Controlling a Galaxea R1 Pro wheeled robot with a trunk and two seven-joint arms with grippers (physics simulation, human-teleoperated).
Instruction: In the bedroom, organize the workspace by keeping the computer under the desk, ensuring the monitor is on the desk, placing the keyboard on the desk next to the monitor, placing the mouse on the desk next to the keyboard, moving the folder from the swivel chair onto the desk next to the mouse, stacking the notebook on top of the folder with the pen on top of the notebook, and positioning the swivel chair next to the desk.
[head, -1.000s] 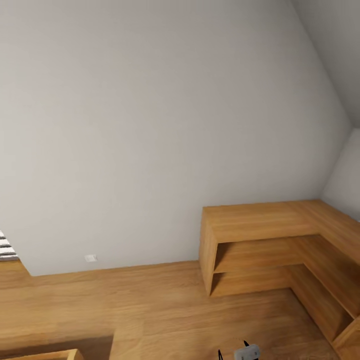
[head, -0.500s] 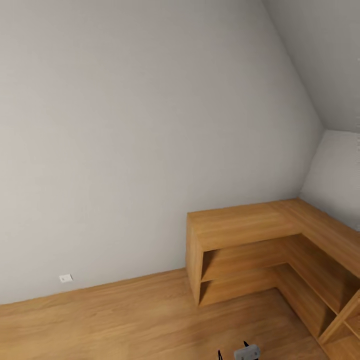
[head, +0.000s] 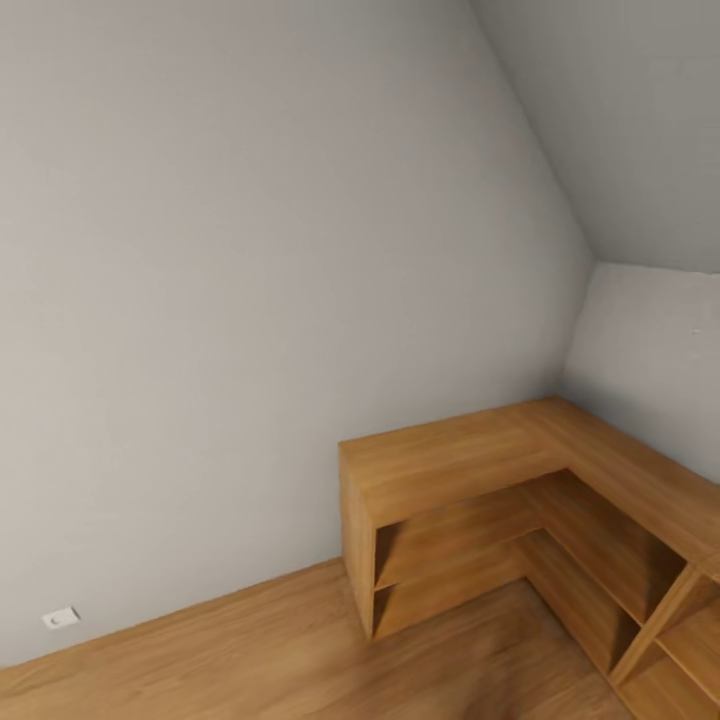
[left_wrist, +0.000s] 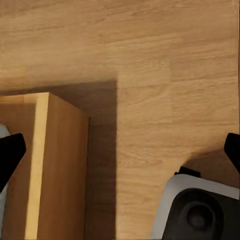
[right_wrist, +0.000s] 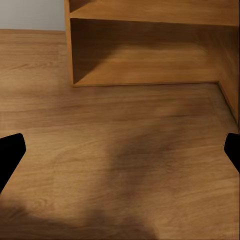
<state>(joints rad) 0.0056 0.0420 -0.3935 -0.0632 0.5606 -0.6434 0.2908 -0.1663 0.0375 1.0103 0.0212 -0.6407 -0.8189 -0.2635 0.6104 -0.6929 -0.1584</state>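
Both your end effectors, left (left_wrist: 120, 147) and right (right_wrist: 120, 147), hang spread and empty over the floor (head: 250, 650). An L-shaped shelf (head: 470, 470) lies ahead of the right one; no desk items visible.

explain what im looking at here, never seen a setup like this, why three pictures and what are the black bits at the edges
This is a simulated wheeled robot with two arms, steered by a person. The big picture comes from its head camera: a grey wall, a wooden floor and a bare L-shaped corner shelf. The other two come from cameras by each gripper, looking down. The black bits are fingertips. The left gripper is over the floor beside a wooden box and part of the robot's base; the right gripper faces the shelf's lower bay. Both are open and hold nothing.
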